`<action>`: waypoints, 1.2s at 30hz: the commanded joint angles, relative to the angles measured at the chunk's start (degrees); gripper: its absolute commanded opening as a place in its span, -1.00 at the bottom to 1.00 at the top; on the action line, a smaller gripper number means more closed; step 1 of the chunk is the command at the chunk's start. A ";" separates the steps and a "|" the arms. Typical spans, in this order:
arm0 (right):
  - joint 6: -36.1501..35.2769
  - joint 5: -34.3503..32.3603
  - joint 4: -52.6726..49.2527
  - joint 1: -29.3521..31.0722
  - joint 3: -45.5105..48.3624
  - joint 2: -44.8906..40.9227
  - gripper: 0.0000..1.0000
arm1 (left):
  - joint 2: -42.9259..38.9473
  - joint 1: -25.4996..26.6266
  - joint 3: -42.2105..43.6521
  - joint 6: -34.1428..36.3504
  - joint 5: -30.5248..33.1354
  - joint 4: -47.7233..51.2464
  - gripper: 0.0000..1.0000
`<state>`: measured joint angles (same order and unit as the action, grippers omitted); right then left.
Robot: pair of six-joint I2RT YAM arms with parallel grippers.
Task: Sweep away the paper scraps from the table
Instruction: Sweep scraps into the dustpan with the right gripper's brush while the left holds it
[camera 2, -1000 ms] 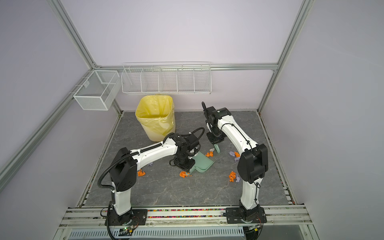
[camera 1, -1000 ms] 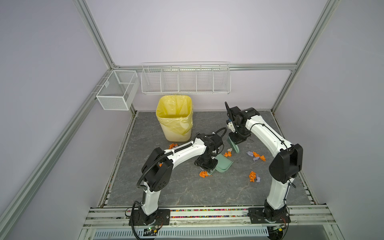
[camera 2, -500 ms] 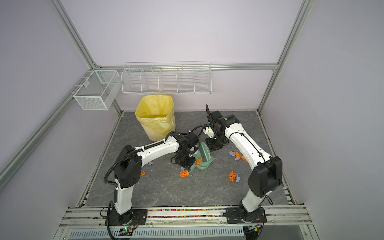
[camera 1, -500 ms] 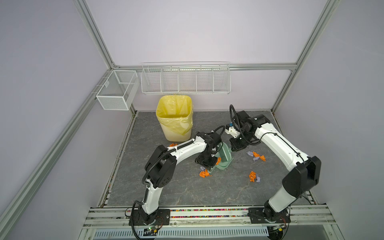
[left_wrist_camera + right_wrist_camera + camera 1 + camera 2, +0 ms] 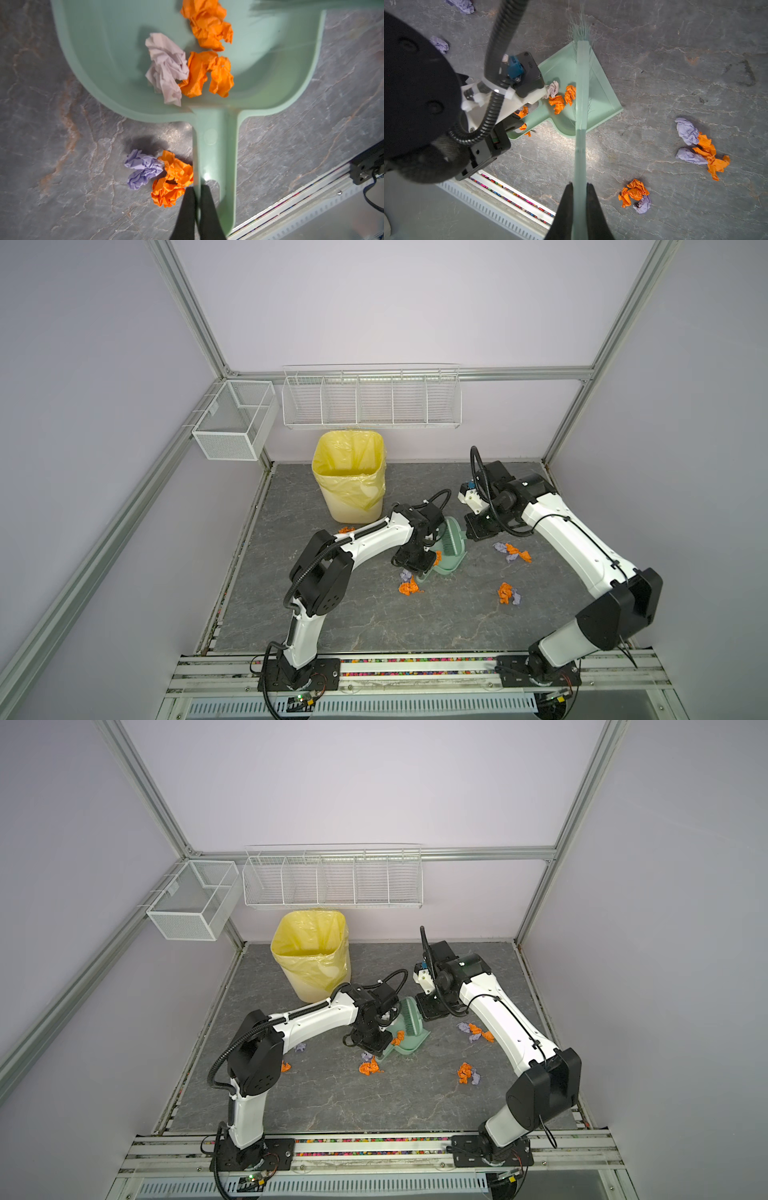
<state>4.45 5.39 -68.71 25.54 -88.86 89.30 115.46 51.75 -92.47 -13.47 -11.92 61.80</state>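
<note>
Three paper scraps (image 5: 166, 66) sit in the dustpan (image 5: 104, 62) in the left wrist view, with the left gripper (image 5: 197, 188) clamped on its handle (image 5: 216, 155). Right wrist view: the right gripper (image 5: 579, 185) pinches the brush (image 5: 580, 93); drag the bristles fully inward. In both top views more scraps litter the table (image 5: 374, 626).
</note>
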 commanded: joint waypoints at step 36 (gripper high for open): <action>11.23 -9.77 17.98 -8.80 9.69 -16.51 -0.86 | -5.07 -0.52 -9.49 -2.50 1.45 0.57 -1.00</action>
<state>14.83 -0.08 -53.28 17.32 -80.75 74.61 112.18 51.75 -99.33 -16.86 -11.29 59.94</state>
